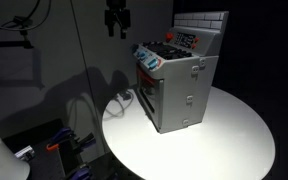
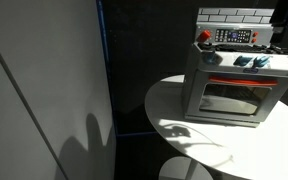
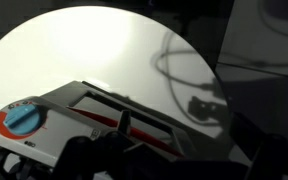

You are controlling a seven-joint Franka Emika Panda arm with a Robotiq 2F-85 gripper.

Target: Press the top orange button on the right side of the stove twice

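The grey toy stove (image 1: pixel 180 85) stands on a round white table (image 1: pixel 224 140), with a white tiled back panel and red-orange controls (image 1: pixel 170 41) on its dark top. It also shows in an exterior view (image 2: pixel 232 85) with a red knob (image 2: pixel 205 37) at a back corner. Single buttons are too small to tell apart. My gripper (image 1: pixel 116 28) hangs in the air above and beside the stove's front, apart from it, and looks open and empty. The wrist view looks down on the stove's front edge (image 3: pixel 84 115) and a blue knob (image 3: pixel 24 118). My fingers are only dark shapes there.
The shadow of my gripper and its cable falls on the table by the stove's front, also in an exterior view (image 1: pixel 124 98). A black curtain stands behind. A pale wall panel (image 2: pixel 44 90) fills one side. Clamps and gear (image 1: pixel 69 142) sit below the table edge.
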